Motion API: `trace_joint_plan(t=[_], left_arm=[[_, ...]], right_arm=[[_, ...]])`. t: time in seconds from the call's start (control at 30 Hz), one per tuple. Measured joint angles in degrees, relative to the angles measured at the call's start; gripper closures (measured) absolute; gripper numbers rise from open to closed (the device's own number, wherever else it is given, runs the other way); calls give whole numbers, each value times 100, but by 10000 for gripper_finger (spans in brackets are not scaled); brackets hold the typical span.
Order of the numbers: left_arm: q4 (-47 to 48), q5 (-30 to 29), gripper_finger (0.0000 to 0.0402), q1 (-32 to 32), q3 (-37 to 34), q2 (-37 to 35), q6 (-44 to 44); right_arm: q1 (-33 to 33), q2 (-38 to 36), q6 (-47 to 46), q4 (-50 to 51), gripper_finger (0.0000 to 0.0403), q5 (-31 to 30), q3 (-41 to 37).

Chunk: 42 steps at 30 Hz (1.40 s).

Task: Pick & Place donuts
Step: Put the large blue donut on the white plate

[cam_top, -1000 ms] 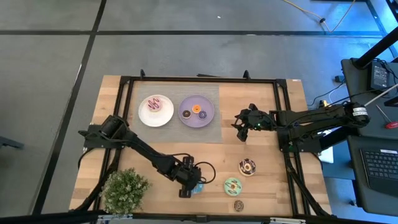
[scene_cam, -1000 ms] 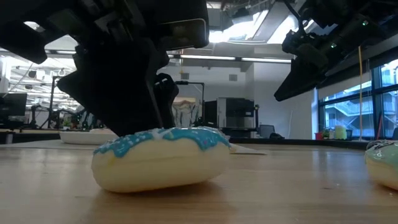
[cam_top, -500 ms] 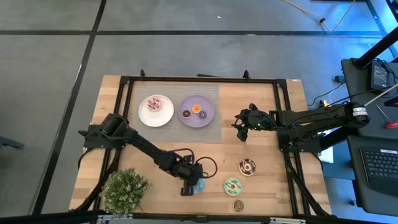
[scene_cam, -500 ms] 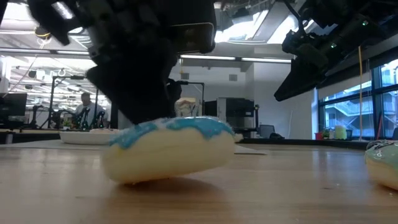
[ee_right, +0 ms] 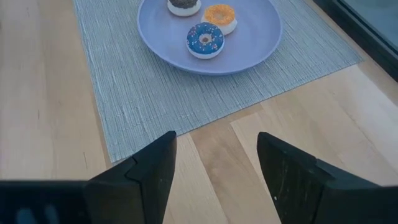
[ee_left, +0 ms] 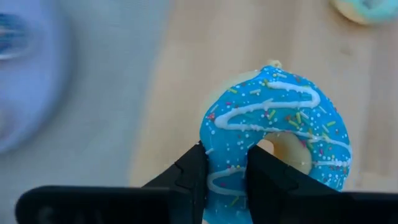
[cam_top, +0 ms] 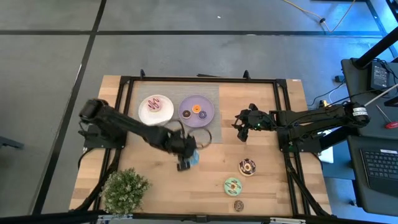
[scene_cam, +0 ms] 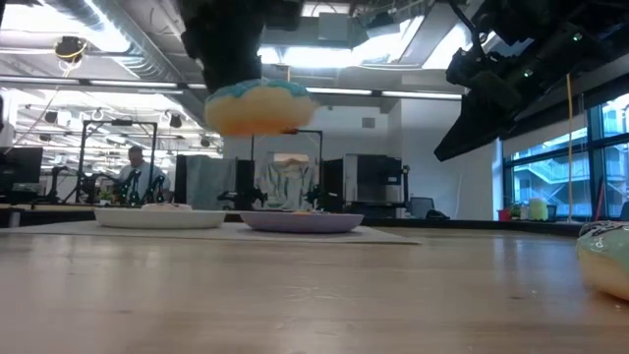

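Aloft above the wooden table [cam_top: 149, 165], the blue donut [ee_left: 277, 134] hangs pinched by its ring in the left gripper [cam_top: 186, 160], one dark finger through the hole and the other on the outer edge; seen from table height, the donut [scene_cam: 257, 106] floats well clear of the surface. From overhead, the gripper sits just off the front edge of the grey mat [cam_top: 211, 134], near the lilac plate [cam_top: 208, 118], which carries three small donuts [ee_right: 205, 38]. Beside it, the white plate [cam_top: 147, 115] bears a pink donut [cam_top: 155, 104]. Across the table, the right gripper [cam_top: 241, 126] hovers with its fingers [ee_right: 292, 171] spread apart, holding nothing. Near the front edge lie a chocolate donut [cam_top: 247, 166], a green donut [cam_top: 233, 185] and a small brown donut [cam_top: 238, 205], with a potted plant [cam_top: 124, 190] at the front left corner.
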<state>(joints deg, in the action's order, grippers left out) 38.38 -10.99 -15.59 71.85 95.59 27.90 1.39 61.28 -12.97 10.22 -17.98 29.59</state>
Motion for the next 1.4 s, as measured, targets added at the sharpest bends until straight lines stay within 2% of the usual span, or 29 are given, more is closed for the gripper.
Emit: trace_joint_plan(t=[0.27, 0.4, 0.5, 0.67, 0.93, 1.07, 1.4], left_arm=[[1815, -1019, 314, 962, 0, -1115, -56], [2992, -1607, 315, 1659, 0, -1363, 695], [3437, -1751, 314, 2204, -7, -1361, 1131], [3044, -1694, 315, 3018, -356, -1291, 988], [1554, -557, 314, 3877, -1239, -1252, 989], [1014, -699, 315, 3984, -1483, -1157, 946], [865, -1056, 321, 4014, -1665, -655, 596]], right_arm=[[64, 0, -2, 17, 177, -44, 1], [74, 0, -4, -10, 177, -48, 2], [73, 0, -28, -11, 177, -47, 2], [74, 0, -31, -15, 177, -223, 1], [131, 0, -201, 1, 177, -356, 2], [251, 0, -188, 4, 177, -354, 2], [545, 0, -182, -2, 177, -341, 2]])
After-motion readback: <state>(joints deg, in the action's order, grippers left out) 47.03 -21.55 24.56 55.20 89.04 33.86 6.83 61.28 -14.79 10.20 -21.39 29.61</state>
